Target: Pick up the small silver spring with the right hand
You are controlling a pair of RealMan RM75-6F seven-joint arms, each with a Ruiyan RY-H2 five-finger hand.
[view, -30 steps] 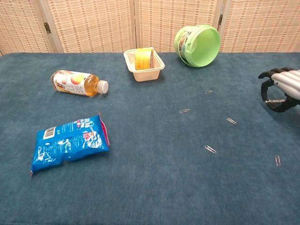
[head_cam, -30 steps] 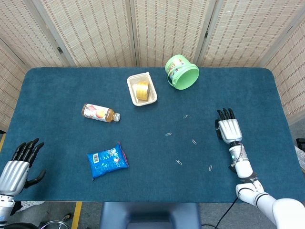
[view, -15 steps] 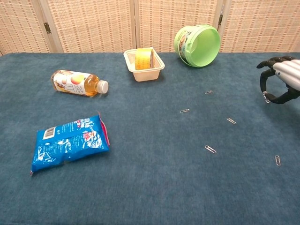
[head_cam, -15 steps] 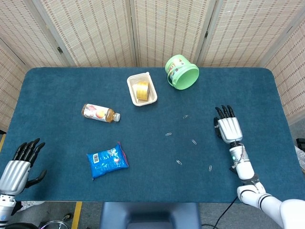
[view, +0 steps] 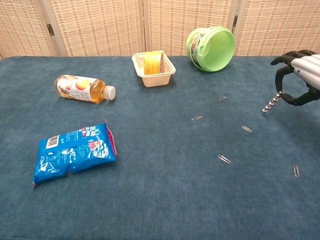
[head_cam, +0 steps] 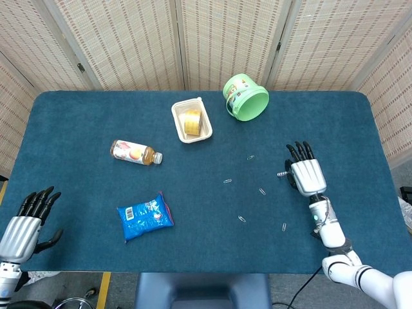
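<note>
Above the blue table, right hand pinches spring

The tray sits between the bucket and bottle, snack bag nearest.

The right hand rose off the table and moved left, and the spring came into view dangling from its fingertips.

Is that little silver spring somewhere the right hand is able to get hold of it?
It looks so, yes. The silver spring already dangles from the fingertips of the right hand, apparently pinched and lifted off the blue table. Nothing stands around it.
</note>
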